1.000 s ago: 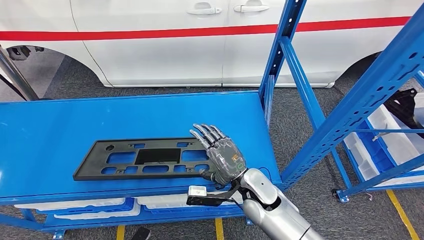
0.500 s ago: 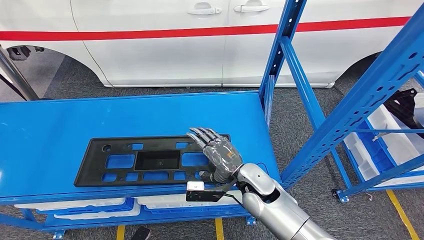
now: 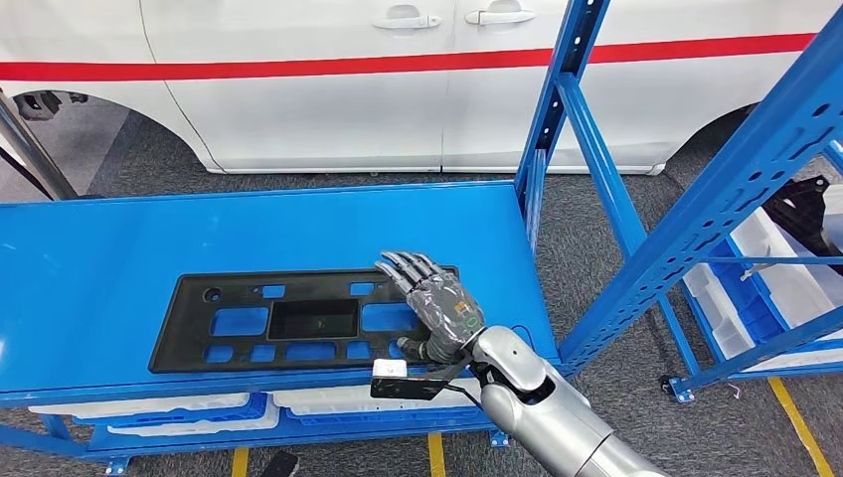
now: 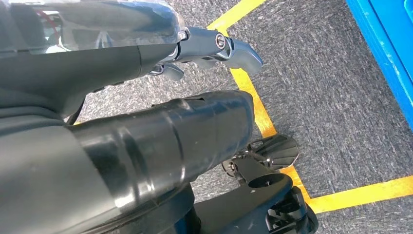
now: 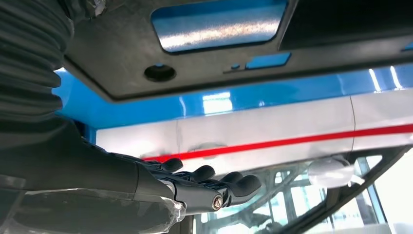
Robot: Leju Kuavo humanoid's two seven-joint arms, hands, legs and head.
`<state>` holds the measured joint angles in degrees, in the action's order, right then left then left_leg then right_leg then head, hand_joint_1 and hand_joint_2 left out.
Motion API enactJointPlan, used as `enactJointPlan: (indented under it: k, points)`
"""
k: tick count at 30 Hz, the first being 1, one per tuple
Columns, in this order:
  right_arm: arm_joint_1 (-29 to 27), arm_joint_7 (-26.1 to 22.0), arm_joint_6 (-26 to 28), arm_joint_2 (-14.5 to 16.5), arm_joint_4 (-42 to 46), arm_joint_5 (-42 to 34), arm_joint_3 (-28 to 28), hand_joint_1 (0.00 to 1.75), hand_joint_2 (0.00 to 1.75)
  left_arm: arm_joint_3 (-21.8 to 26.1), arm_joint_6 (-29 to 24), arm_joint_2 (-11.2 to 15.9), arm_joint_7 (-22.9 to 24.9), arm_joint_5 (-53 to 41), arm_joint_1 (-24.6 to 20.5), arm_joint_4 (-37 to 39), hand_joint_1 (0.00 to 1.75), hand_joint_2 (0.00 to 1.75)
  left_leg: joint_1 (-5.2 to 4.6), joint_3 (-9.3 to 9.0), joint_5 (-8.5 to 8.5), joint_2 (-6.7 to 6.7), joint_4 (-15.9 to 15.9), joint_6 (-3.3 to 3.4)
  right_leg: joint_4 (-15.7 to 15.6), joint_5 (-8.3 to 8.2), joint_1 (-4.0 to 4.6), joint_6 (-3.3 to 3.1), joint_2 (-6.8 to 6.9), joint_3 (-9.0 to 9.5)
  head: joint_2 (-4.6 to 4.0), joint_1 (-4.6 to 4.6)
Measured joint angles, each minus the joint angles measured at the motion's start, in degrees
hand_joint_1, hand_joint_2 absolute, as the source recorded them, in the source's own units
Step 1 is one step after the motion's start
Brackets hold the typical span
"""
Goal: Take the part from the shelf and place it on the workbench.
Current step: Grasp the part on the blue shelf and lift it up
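The part [image 3: 298, 320], a long flat black panel with several cut-outs, lies flat on the blue workbench [image 3: 119, 238] near its front edge. My right hand [image 3: 437, 308] is over the panel's right end with its fingers stretched out. In the right wrist view the fingers [image 5: 209, 183] are straight and stand off the panel [image 5: 126, 44], with a gap between them. My left hand [image 4: 160, 112] hangs beside my body above the floor and holds nothing.
A blue shelf upright [image 3: 557, 109] rises at the workbench's right end. A second blue rack with white bins [image 3: 756, 288] stands to the right. White bins [image 3: 328, 399] sit under the workbench. A white car [image 3: 348, 89] is behind. Yellow lines [image 4: 253, 102] mark the grey floor.
The panel, tilted a second ago, now lies flat on the workbench. My right hand has sunk a little with it and has hardly moved in the last half second.
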<state>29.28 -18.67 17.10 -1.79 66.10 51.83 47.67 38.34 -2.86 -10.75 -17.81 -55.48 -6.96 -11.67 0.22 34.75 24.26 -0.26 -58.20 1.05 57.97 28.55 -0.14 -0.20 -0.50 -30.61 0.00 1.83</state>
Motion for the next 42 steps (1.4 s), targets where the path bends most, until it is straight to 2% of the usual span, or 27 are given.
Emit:
enactJointPlan:
  k: [13,20,42]
  points:
    - [-0.3,0.0,1.7,0.0,0.4,1.0,0.0,0.00,1.75,0.0,0.0,0.0,0.0,-0.2,0.0,0.0,0.00,0.00,0.00,0.00,0.00,0.00,0.0,0.00,0.0,0.00,0.00,0.00,0.00,0.00,0.00,0.00]
    - [-0.4,-0.2,4.5,0.0,2.2,4.3,0.0,0.00,1.75,0.0,0.0,0.0,0.0,0.0,-0.2,0.0,0.00,0.00,0.00,-0.01,0.00,0.00,0.0,0.00,0.0,0.00,0.00,0.00,-0.01,0.00,0.00,0.00]
    - [2.3,0.9,0.8,-0.5,7.8,4.0,3.0,0.00,1.75,0.4,-0.6,-0.6,-0.3,0.6,-0.2,0.0,0.00,0.00,0.00,-0.01,-0.01,0.01,0.0,0.00,0.0,0.00,0.00,0.00,0.00,0.00,0.00,0.00]
